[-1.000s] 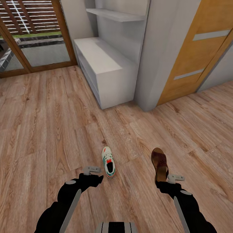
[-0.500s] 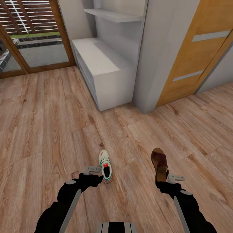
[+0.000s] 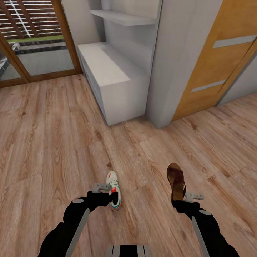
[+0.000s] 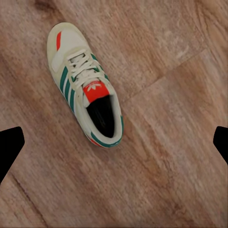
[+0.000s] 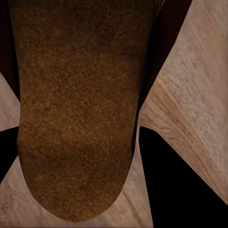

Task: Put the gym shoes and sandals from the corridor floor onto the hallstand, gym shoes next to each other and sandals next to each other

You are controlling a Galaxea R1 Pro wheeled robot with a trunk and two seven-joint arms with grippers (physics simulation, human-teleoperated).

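One white gym shoe (image 3: pixel 113 190) with green stripes and a red-orange tongue lies on the plank floor (image 3: pixel 53 142), toe pointing away from me. My left gripper (image 3: pixel 107 195) hangs just above it and is open. In the left wrist view the shoe (image 4: pixel 85 102) lies ahead of the gripper (image 4: pixel 114 142), with the black fingertips (image 4: pixel 10 145) far apart at the picture's edges. My right gripper (image 3: pixel 178 201) is shut on the heel end of a dark brown sandal (image 3: pixel 176 179), held off the floor. The sandal's brown sole (image 5: pixel 76 109) sits between the dark fingers (image 5: pixel 175 185).
A light grey low bench unit (image 3: pixel 114 80) with open shelves stands ahead against the wall, a grey wall shelf (image 3: pixel 123 17) above it. A grey pillar (image 3: pixel 175 60) and an orange door (image 3: pixel 221 57) are to its right, a glass door (image 3: pixel 32 43) to its left.
The whole picture has shifted left, so the camera moved. The gym shoe now lies right beside the left gripper. The sandal stays in the right gripper.
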